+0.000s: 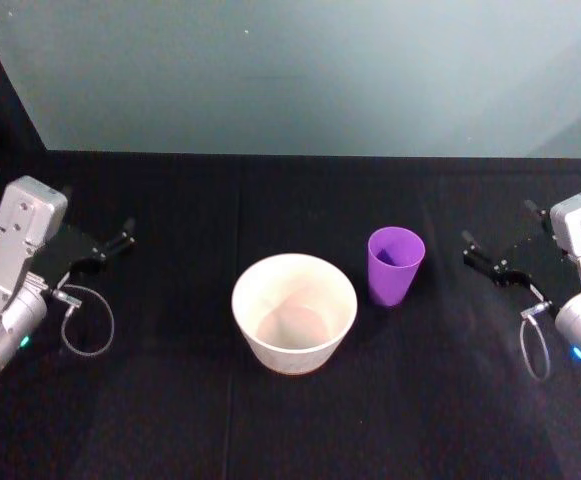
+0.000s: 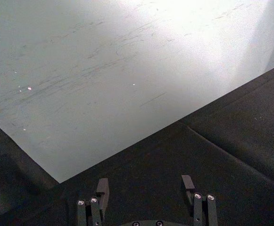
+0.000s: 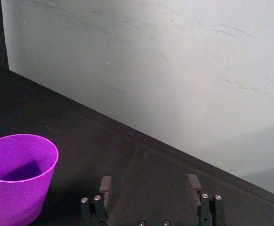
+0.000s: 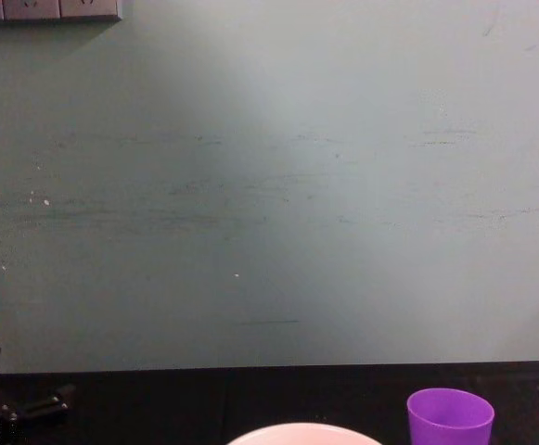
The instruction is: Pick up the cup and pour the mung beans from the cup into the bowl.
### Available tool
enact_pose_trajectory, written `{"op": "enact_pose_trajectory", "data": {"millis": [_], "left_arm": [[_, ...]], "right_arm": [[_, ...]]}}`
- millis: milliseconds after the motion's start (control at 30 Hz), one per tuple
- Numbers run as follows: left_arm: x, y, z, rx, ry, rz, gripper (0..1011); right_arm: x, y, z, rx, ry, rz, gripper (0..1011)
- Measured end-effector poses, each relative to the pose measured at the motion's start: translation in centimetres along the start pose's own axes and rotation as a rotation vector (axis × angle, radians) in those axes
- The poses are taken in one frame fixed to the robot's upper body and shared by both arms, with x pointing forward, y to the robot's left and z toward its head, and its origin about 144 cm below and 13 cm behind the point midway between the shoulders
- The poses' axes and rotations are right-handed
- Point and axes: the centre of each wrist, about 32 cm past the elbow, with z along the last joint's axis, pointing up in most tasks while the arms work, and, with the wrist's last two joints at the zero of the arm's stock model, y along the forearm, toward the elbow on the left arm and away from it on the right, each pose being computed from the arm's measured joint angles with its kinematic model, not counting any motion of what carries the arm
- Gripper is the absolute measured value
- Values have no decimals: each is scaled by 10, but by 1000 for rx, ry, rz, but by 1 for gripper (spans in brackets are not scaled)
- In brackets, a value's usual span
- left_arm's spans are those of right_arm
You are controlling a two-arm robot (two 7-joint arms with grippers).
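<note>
The purple cup [image 1: 395, 264] stands upright on the black table, just right of the wide pinkish-white bowl [image 1: 294, 311]. The cup [image 3: 18, 175] also shows in the right wrist view and in the chest view [image 4: 450, 418], beside the bowl's rim [image 4: 303, 433]. I cannot see mung beans inside the cup. My right gripper [image 1: 483, 258] hovers open to the right of the cup, a short gap away, holding nothing; its fingers [image 3: 105, 187] stand apart. My left gripper [image 1: 110, 243] is open at the far left, well away from the bowl, fingers [image 2: 102, 188] spread.
A pale green wall [image 4: 269, 185] rises behind the table's back edge. The black cloth [image 1: 170, 420] covers the table around the bowl and cup. Cable loops [image 1: 88, 322] hang from both wrists.
</note>
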Motion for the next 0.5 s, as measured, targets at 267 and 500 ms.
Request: {"op": "enact_pose_trajectory", "data": {"millis": [267, 500], "left_arm": [[0, 0, 0, 0, 0, 0, 1000], [0, 0, 0, 0, 0, 0, 1000]], "right_arm": [[0, 0, 0, 0, 0, 0, 1010], [0, 0, 0, 0, 0, 0, 1010]]}}
